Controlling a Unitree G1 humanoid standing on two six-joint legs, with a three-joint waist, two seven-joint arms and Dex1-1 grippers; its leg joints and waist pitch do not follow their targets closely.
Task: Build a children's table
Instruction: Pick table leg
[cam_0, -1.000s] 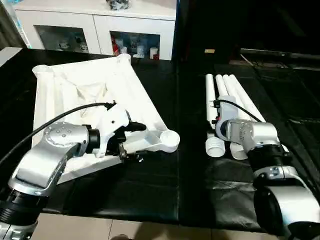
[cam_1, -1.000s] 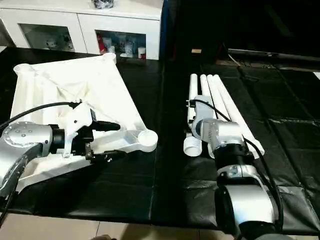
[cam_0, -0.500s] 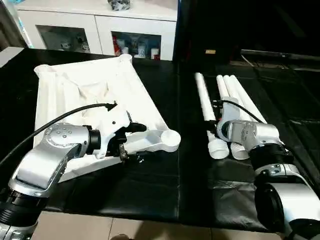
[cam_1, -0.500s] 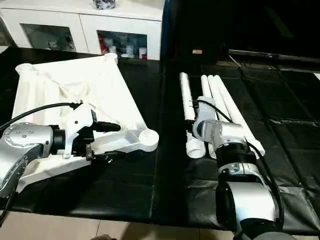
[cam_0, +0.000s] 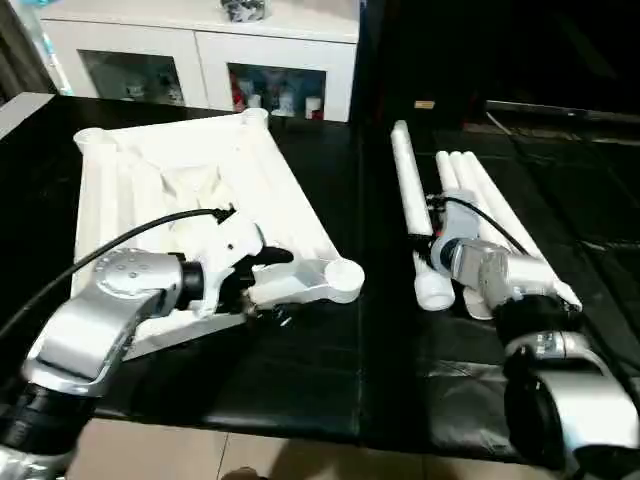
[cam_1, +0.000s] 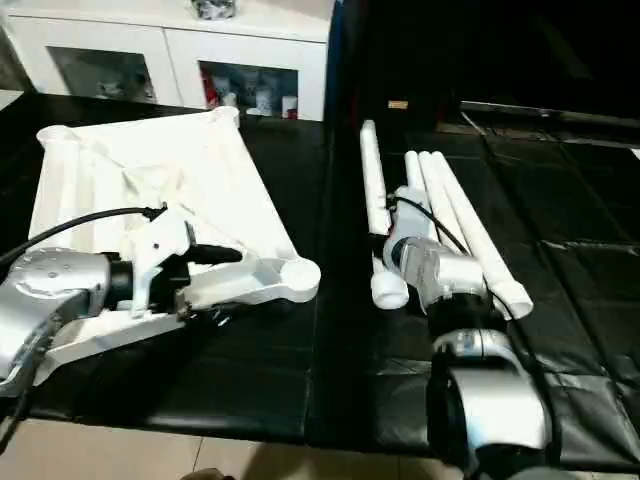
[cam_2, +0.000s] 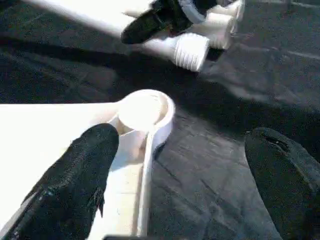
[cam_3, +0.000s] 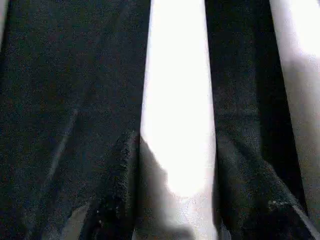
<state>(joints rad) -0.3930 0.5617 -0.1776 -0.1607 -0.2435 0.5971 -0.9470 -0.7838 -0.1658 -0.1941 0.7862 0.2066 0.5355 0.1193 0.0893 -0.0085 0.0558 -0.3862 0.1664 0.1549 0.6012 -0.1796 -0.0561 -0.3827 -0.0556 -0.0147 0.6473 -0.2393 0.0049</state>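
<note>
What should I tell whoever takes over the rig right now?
Left gripper: open, straddling the near corner socket of the upside-down tabletop.
Right gripper: shut on one leg, angled away from the other three legs lying on the black mat.
Done: one leg grasped.
Left: fit all four legs into the corner sockets, then turn the table upright.

White glass-door cabinet (cam_0: 210, 60) behind, black cloth-covered work surface (cam_0: 300, 370), pale floor (cam_0: 200, 455) in front
</note>
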